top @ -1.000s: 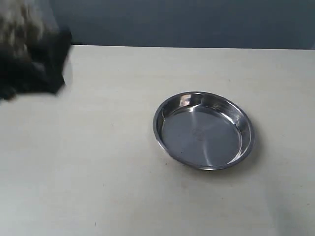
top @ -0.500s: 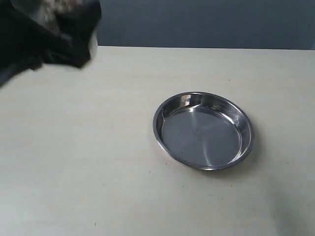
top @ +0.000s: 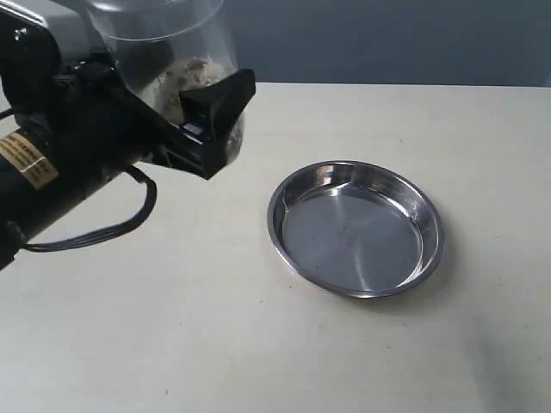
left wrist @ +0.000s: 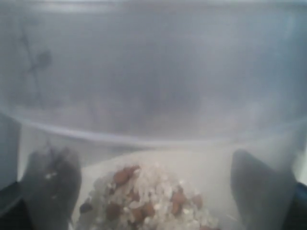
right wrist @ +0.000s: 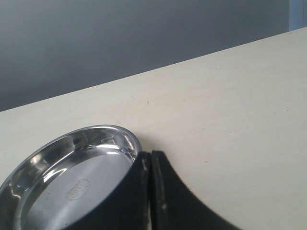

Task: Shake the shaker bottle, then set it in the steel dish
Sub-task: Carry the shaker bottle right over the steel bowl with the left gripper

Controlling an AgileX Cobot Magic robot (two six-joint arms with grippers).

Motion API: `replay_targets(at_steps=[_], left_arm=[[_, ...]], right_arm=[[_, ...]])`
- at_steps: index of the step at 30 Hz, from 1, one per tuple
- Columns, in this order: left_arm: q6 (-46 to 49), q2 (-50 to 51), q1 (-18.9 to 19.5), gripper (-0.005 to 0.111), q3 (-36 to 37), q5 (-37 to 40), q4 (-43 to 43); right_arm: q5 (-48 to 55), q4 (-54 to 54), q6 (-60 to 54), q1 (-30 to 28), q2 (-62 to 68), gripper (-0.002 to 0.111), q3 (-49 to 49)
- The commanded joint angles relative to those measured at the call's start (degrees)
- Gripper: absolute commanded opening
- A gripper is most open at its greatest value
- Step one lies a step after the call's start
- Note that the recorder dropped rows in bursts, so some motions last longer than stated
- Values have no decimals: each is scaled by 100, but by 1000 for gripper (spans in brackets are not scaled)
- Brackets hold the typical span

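Left gripper (left wrist: 156, 187), fingers pinching the shaker bottle (top: 168, 52) aloft over the far left corner of the table (top: 172, 327), seems mid-shake; next, lowering it upright into the steel dish (top: 353, 234) right of the middle, while the right gripper (right wrist: 149, 158) idles, fingers pressed together.

Bare pale counter (top: 172, 344) lies all round the round shiny stainless-steel dish (top: 353, 237), whose low rolled rim is the only raised edge there. At the exterior view's upper left, the way is blocked by the black left pincer (top: 194, 107), which grips the clear frosted plastic shaker bottle (top: 159, 39), and by its looping black cable (top: 95, 232).
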Motion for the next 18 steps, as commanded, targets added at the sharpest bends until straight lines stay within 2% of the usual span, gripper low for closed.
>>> replay_targets(at_steps=[1, 7, 18], left_arm=[[-607, 319, -19, 0, -50, 11, 434], [-1375, 1226, -19, 0, -85, -989, 1444], [-1665, 2816, -19, 0, -1008, -1577, 1665]], right_arm=[[-57, -28, -36, 10, -22, -1, 7], [-57, -28, -36, 10, -22, -1, 7], [-57, -28, -36, 10, -22, -1, 7]])
